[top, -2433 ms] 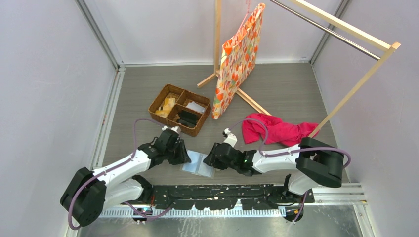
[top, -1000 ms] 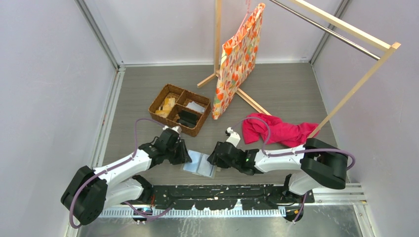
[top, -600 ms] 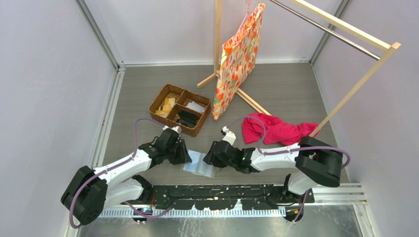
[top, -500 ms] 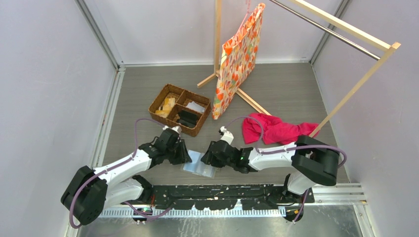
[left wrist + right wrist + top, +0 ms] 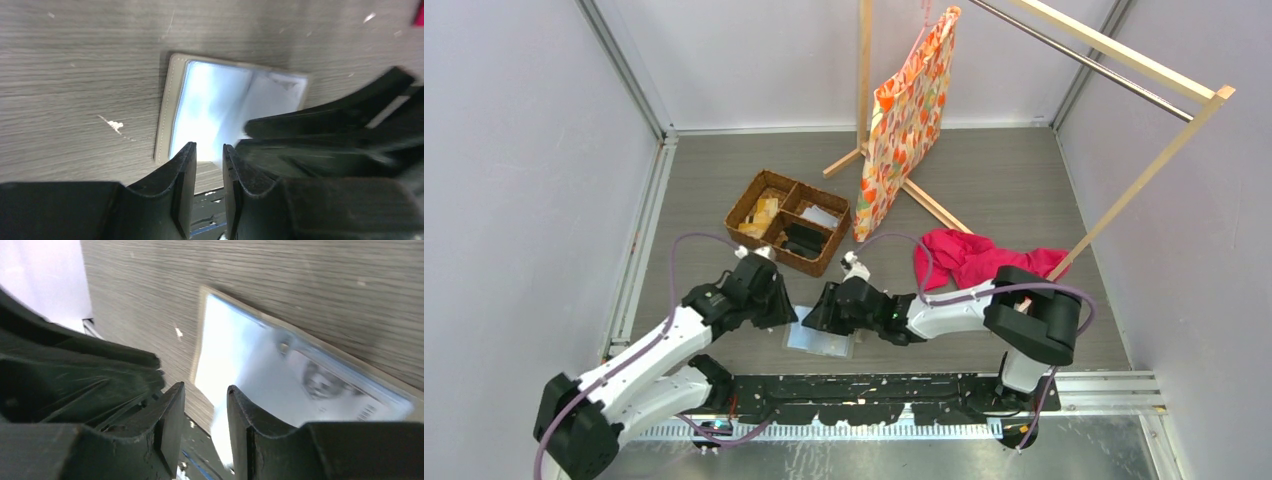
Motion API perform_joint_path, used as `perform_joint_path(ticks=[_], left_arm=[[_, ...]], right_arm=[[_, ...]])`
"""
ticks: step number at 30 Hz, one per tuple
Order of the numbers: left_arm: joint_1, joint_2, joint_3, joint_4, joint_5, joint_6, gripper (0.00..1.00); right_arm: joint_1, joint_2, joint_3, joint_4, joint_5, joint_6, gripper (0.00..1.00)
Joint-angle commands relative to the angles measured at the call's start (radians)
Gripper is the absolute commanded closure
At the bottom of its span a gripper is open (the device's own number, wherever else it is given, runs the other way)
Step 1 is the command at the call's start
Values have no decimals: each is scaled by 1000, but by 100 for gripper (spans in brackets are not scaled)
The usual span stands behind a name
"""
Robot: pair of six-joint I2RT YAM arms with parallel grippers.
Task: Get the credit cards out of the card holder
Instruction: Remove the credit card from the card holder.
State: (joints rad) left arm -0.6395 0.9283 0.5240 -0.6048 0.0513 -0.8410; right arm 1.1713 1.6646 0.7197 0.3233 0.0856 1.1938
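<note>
Edges first: the card holder (image 5: 220, 110) lies spread open and flat on the table (image 5: 1024, 190), pale blue panels up. Its grey-olive border shows along the one side that neither of my grippers covers. Its near side sits close to the black rail (image 5: 874, 385) at the table's front, so little room is left that way.

My left gripper (image 5: 208, 148) stands over one edge of the holder. Its fingers are narrowly apart and the pale panel shows in the gap; whether they pinch it I cannot tell. My right gripper (image 5: 206, 387) reaches in from the other side, fingers also a little apart. A pale strip shows between them; held or merely behind, I cannot tell. The two grippers crowd each other above the holder.

Of the credit cards (image 5: 320, 385) I see one, printed and blurred, lying in a panel.

The wicker basket (image 5: 789, 222) stands near, beyond my left gripper, and the red cloth (image 5: 984, 262) lies past my right forearm. Between those two the table runs open towards the rack's foot (image 5: 944, 212).
</note>
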Motion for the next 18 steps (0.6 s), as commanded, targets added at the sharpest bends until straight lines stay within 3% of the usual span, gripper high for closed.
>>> perform_joint_path(ticks=[1, 5, 10, 18], left_arm=[[2, -120, 134, -186, -159, -28, 72], [2, -211, 191, -222, -196, -31, 71], [3, -235, 200, -190, -121, -22, 71], [3, -197, 118, -67, 34, -4, 71]], right_arm=[[1, 54, 90, 94, -63, -12, 58], [1, 114, 147, 100, -72, -19, 58], [1, 139, 180, 102, -118, -25, 59], [0, -142, 16, -91, 125, -55, 57]])
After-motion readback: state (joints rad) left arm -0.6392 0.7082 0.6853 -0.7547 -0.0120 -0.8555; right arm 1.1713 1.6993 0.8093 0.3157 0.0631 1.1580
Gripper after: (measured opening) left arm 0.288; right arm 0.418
